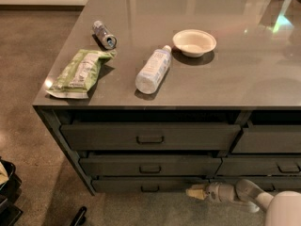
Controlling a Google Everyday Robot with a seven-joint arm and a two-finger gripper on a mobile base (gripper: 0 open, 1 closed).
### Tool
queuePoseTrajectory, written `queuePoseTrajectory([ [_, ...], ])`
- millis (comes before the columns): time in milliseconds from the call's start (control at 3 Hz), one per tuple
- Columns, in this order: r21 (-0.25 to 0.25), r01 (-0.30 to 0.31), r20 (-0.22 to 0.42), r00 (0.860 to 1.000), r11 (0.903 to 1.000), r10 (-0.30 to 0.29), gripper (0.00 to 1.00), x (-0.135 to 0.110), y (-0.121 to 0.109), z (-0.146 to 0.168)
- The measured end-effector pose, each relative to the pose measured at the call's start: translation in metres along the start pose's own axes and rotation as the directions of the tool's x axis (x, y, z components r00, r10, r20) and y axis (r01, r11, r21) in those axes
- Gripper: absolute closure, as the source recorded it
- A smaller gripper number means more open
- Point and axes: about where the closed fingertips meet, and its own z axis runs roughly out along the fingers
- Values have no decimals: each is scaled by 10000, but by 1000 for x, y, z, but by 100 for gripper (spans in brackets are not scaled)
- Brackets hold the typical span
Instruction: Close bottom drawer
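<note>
The bottom drawer (122,184) is the lowest of the left stack of three, a shallow dark grey front with a small loop handle (150,189) at its centre. Its front stands about level with the drawers above. My gripper (192,192) is low at the drawer's right end, its pale tip at the front near the corner. The white arm (249,197) reaches in from the lower right.
On the grey counter (244,79) lie a green packet (79,73), a can (104,34), a plastic bottle (153,69) and a white bowl (194,42). Another drawer stack (268,164) is to the right. A dark object (7,192) sits on the floor at left.
</note>
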Motion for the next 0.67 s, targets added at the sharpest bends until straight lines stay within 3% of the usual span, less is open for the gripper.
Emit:
queuePoseTrajectory([
  [333,440,-604,-716,9954,9972,635,0,20,2,-22],
  [667,421,-801,-907,9924,9959,837,0,28,8,-23],
])
